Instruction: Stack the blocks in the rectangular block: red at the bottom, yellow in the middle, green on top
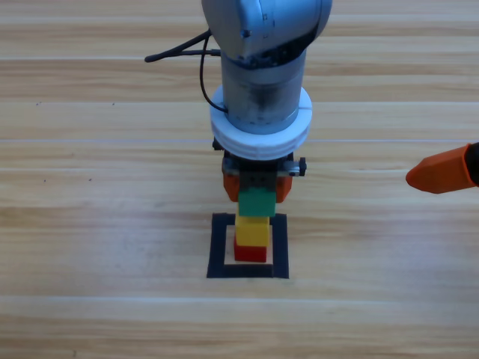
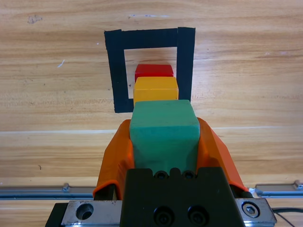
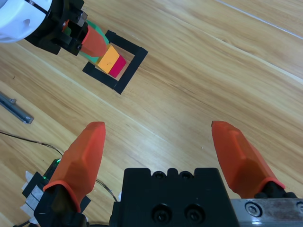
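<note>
The left gripper point(image 2: 164, 142) pinched the green cube point(image 2: 164, 127) just above the yellow cube point(image 2: 155, 90) and red cube point(image 2: 154, 72) inside the black tape rectangle point(image 2: 115, 71). Releasing off-centre could topple the stack. The right gripper point(image 3: 163, 151) waited, spread, at the bench's point(image 1: 90, 187) right edge.

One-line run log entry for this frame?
left gripper: shut on green cube, just above yellow cube | red cube bottom, in tape outline | right gripper: open, waiting right

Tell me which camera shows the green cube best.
The left wrist view: the green cube fills the centre, clamped by the left gripper. The high view shows only its front face; the right wrist view just a sliver behind an orange jaw.
</note>
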